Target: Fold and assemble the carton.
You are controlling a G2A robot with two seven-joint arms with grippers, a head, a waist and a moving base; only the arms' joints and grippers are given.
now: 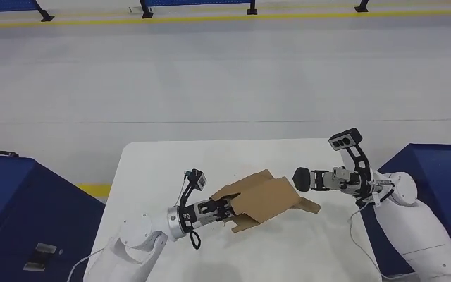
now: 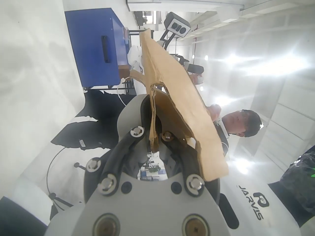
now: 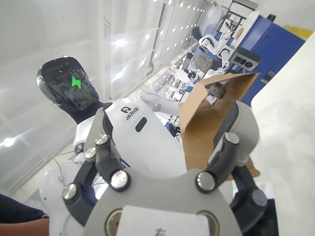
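Note:
A brown cardboard carton [image 1: 264, 197] is partly folded and held tilted above the middle of the white table [image 1: 176, 162]. My left gripper [image 1: 227, 208] is at its near-left end, shut on a flap edge [image 2: 153, 124]; from there the carton [image 2: 172, 74] stretches away. My right gripper [image 1: 303, 180] is at the carton's far-right end. It is open, fingers spread wide [image 3: 172, 121]. The carton's open corner [image 3: 204, 114] lies close to one finger [image 3: 243, 124]. Whether they touch I cannot tell.
Blue cabinets stand beside the table, one on the left [image 1: 28, 204] and one on the right [image 1: 423, 158]. Bare table surface lies behind and in front of the carton. Grey floor with a yellow line [image 1: 211, 17] lies beyond the table.

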